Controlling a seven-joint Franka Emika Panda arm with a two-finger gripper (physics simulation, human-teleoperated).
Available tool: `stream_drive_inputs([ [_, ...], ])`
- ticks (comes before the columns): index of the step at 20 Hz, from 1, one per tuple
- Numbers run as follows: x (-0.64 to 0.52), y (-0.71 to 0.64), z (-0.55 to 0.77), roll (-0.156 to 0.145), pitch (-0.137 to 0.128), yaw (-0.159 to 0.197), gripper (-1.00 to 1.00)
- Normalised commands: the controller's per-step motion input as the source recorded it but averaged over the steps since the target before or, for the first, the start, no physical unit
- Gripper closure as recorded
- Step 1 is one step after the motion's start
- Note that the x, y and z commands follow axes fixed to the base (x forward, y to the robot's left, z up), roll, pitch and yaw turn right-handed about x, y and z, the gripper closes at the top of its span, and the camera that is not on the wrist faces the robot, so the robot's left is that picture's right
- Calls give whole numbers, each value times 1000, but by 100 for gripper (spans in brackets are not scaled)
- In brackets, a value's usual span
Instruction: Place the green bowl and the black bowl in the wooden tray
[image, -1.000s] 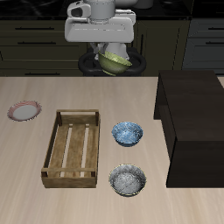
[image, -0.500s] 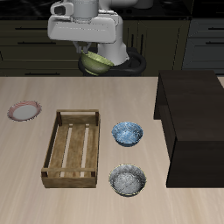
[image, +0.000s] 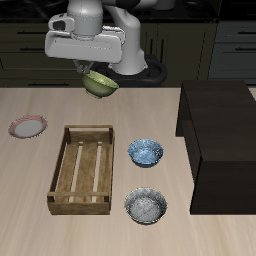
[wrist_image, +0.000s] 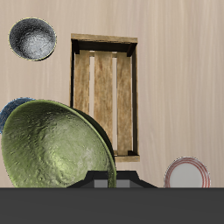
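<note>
So the tool (image: 96, 72) is clamped on the green bowl (image: 100, 83), which hangs tilted right under it, up in the air behind the wooden tray (image: 82, 168) and over the back edge of the tabletop (image: 30, 230). In the wrist view the green bowl (wrist_image: 57, 150) fills the lower left of the picture, olive outside facing the camera, with the wooden tray (wrist_image: 105, 94) visible past its rim. I can see the fingers themselves in both views, with the bowl pinned at the tool.

The black bowl (image: 146, 207) sits on the tabletop just beside the tray's front corner, nearer the front edge, also visible in the wrist view (wrist_image: 32, 38). A blue bowl (image: 146, 152) sits just beside the tray too, farther back than the black one. A small pinkish plate (image: 28, 127) lies well apart from the tray on its other side, near the back.

Room-wise: the tray is empty, slats all showing, raised sides all round. A big dark box (image: 222, 140) stands beyond the two bowls, away from the tray.

Compared to a second ago, the arm has swung the green bowl sideways, toward the plate side, so it's now more in line with the tray. Nothing on the tabletop has moved.
</note>
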Motion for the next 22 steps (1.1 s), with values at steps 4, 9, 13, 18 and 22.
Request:
stream_drive_inputs([
  [4,-24,-7,-256,-1,3,5,100],
  [9,28,-156,-196,-24,-8,-3,100],
  [13,83,-228,-136,-40,8,-33,100],
  [18,85,-185,-223,-29,14,-19,100],
  [22,84,75,-351,19,42,21,100],
])
